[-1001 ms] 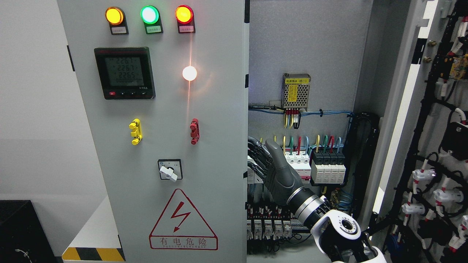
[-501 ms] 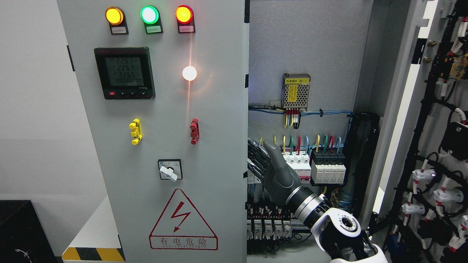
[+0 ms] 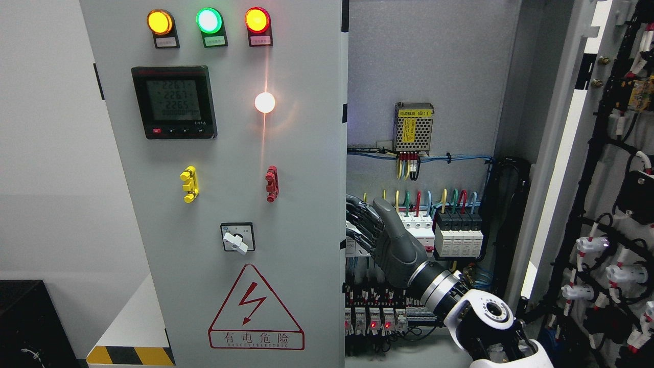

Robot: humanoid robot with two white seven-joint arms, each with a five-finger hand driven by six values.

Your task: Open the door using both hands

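Our right hand (image 3: 391, 240) sits centre-right of the frame, arm coming up from the lower right corner. Thumb points up; fingers (image 3: 360, 222) curl toward the free edge of the left door (image 3: 306, 179), but we can't tell if they actually grip it or are just bent beside it. That door, still shut, fills the left-centre w/ three lamps across the top, a meter (image 3: 173, 102) upper left, a white lamp (image 3: 264, 102), yellow and red handles, a rotary switch (image 3: 236, 237) and a warning triangle (image 3: 255, 309) at the bottom. Behind the hand, cabinet interior: breakers (image 3: 457, 232), coloured wires, a power supply (image 3: 414, 128). Right door (image 3: 618, 179) swung open at the frame's right edge, wiring on its inner side.
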